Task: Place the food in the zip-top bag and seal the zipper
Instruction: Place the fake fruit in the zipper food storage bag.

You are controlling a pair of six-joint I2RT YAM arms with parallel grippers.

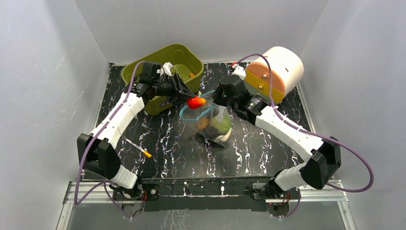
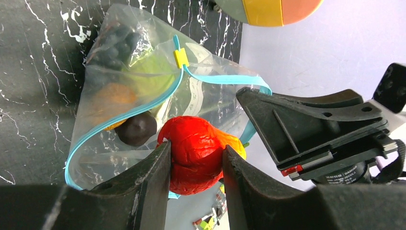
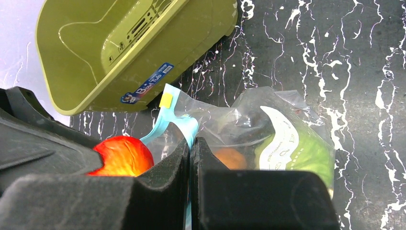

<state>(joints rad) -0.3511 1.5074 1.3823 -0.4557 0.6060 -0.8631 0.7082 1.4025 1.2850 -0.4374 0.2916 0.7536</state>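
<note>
My left gripper (image 2: pixel 194 155) is shut on a red and orange toy fruit (image 2: pixel 196 153) and holds it just over the open mouth of the zip-top bag (image 1: pixel 208 122). The fruit (image 1: pixel 196 102) hangs at the bag's left rim. My right gripper (image 3: pixel 190 148) is shut on the bag's blue-teal zipper (image 3: pixel 184 125) and holds the mouth up. Inside the clear bag (image 2: pixel 129 96) lie a pale-green cabbage (image 3: pixel 306 153), an orange fruit (image 3: pixel 230 157), dark grapes (image 2: pixel 112 45) and a dark round piece (image 2: pixel 138 128). The zipper's yellow slider (image 2: pixel 181 57) sits at one end of the open strip.
An olive-green bin (image 1: pixel 163 72) stands upright at the back left, close behind the left gripper. A white and orange toy drum (image 1: pixel 275 72) sits at the back right. A thin yellow-tipped stick (image 1: pixel 139 147) lies on the black marbled table (image 1: pixel 182 153) near the left arm.
</note>
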